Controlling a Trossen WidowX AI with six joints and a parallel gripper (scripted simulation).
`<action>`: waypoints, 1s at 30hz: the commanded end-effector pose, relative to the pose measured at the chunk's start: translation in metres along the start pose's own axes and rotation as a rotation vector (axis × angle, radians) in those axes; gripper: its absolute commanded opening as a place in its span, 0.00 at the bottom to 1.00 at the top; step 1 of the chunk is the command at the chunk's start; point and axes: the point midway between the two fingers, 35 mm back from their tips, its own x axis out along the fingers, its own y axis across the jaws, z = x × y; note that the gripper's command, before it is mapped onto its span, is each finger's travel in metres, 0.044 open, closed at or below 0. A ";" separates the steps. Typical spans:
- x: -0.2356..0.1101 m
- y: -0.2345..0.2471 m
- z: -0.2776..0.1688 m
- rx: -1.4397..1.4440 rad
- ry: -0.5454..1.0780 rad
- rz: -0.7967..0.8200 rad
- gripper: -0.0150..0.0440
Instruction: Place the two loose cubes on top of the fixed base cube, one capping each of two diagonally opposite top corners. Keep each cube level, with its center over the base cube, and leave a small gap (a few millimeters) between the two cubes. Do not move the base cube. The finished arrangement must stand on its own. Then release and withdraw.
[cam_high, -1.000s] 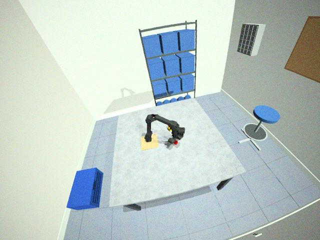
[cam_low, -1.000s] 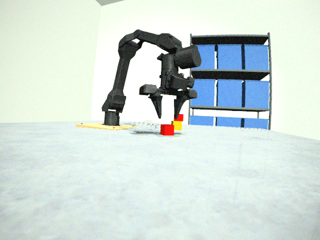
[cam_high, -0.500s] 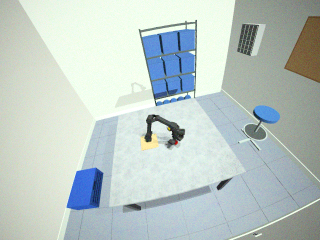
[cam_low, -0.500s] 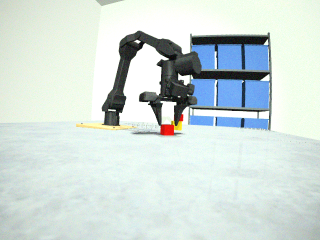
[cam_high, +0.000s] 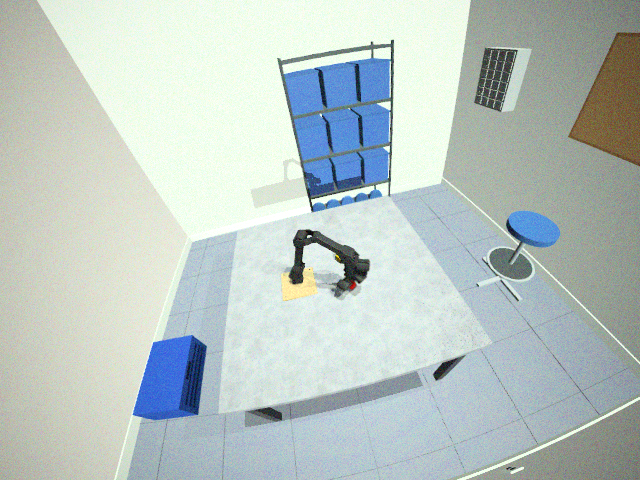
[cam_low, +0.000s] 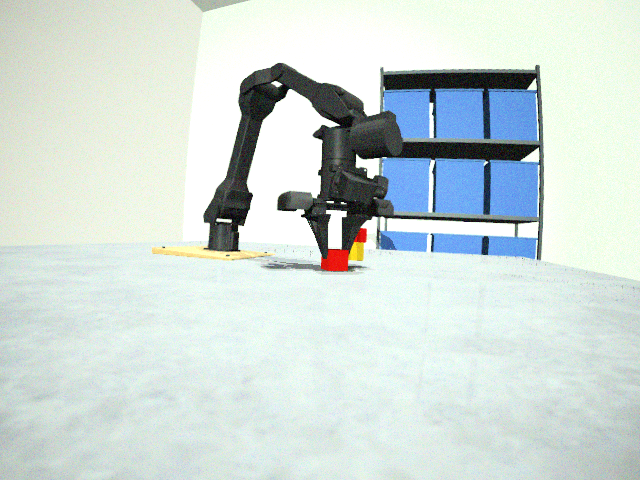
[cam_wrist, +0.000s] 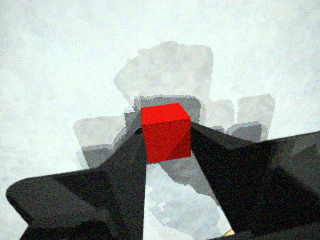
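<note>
A loose red cube (cam_high: 353, 285) (cam_low: 334, 262) (cam_wrist: 167, 140) rests on the table. My gripper (cam_low: 336, 253) (cam_wrist: 164, 129) points down over it and is shut on it, with one fingertip against each of two opposite sides. The yellow base cube (cam_high: 337, 257) (cam_low: 356, 252) stands farther back. The other red cube (cam_low: 361, 235) sits on top of it, set toward the right in the exterior view. The right finger partly hides both there, and the arm hides the upper red cube in the top view.
The arm stands on a wooden base plate (cam_high: 287, 292) (cam_low: 175, 251) to the left of the cubes. A shelf rack with blue bins (cam_high: 338, 85) (cam_low: 459, 113) is behind the table (cam_high: 310, 351). A blue stool (cam_high: 532, 228) and a blue cabinet (cam_high: 168, 377) stand on the floor beside it.
</note>
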 end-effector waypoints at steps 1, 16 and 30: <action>0.000 0.000 -0.001 0.004 0.006 0.000 0.43; -0.046 0.002 0.004 0.004 0.005 0.000 0.43; -0.091 0.001 0.002 0.004 0.005 0.000 0.43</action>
